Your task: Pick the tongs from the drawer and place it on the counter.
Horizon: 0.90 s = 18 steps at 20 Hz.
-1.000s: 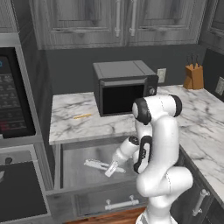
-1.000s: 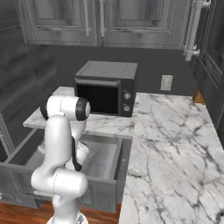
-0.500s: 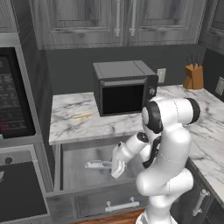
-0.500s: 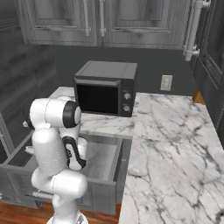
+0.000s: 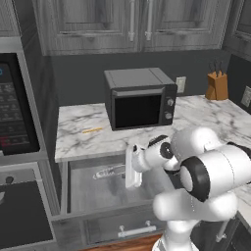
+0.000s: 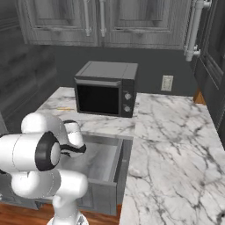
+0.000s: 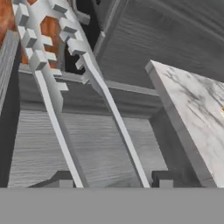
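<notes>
Gripper (image 7: 113, 183) clamped on tongs (image 7: 57, 105), both thin arms running between finger tips toward eleven o'clock in hand view. Tongs lifted above open drawer (image 5: 93, 188), near its rear, counter (image 5: 78, 130) edge at two o'clock beyond.

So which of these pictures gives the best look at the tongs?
The hand view: the tongs run up the middle of it, both thin arms and their toothed ends clear, between the fingers. The left base view shows a small pale piece of them over the open drawer. In the right base view I cannot make them out.
</notes>
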Motion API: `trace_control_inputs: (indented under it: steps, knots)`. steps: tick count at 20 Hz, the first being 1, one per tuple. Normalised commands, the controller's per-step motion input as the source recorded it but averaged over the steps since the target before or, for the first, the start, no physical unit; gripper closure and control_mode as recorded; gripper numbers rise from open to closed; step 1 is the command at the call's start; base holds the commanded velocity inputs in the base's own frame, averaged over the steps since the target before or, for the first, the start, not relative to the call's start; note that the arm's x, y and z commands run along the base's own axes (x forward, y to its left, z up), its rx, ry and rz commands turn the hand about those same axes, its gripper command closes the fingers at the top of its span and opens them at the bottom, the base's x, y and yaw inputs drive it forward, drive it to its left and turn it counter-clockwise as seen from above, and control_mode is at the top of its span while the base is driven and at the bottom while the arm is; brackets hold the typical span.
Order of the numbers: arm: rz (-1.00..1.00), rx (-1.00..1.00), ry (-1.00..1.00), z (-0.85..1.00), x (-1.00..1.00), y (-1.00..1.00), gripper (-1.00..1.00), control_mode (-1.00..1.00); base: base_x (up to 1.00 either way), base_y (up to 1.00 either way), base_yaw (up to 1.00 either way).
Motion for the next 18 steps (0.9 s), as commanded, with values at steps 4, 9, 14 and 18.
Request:
trace_control_inputs:
  steps: [4,9,14,18]
  knots:
    - [0.03,0.11,-0.27,1.0,0.44,-0.33,1.0,-1.0,0.0,0.0,0.0]
    - [0.05,0.17,-0.05,1.0,0.83,-0.5,1.0,-1.0,0.0,0.0,0.0]
    - [0.09,0.06,0.14,0.98,1.0,-0.39,1.0,-1.0,0.0,0.0,0.0]
    - [0.08,-0.07,0.41,0.47,1.0,-0.09,1.0,-1.0,0.0,0.0,0.0]
